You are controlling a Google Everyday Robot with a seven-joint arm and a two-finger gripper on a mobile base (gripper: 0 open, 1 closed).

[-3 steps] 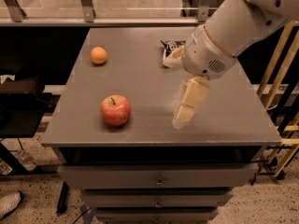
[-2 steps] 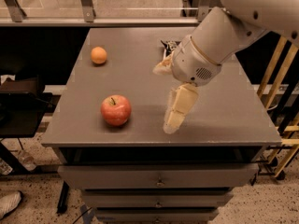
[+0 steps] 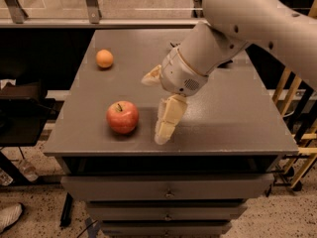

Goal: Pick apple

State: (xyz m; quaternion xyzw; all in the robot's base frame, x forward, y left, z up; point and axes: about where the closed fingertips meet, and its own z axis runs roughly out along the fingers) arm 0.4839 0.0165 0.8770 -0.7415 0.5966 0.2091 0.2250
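The red apple [image 3: 122, 117], with yellowish patches and a short dark stem, sits upright on the grey table [image 3: 237, 128] near its front left edge. My gripper [image 3: 154, 110] hangs from the big white arm [image 3: 237, 29] just right of the apple, a small gap apart from it. It is open and empty. One pale finger [image 3: 166, 119] points down to the table surface. The other [image 3: 151, 77] sticks out to the left, higher up.
A small orange fruit [image 3: 104, 58] lies at the table's back left. Drawers [image 3: 168, 187] sit below the table top. A dark chair [image 3: 25, 113] stands to the left, and yellow wooden frames [image 3: 297, 133] to the right.
The arm and gripper have moved left and toward the front edge, closing in on the apple. The apple and the orange have not moved.
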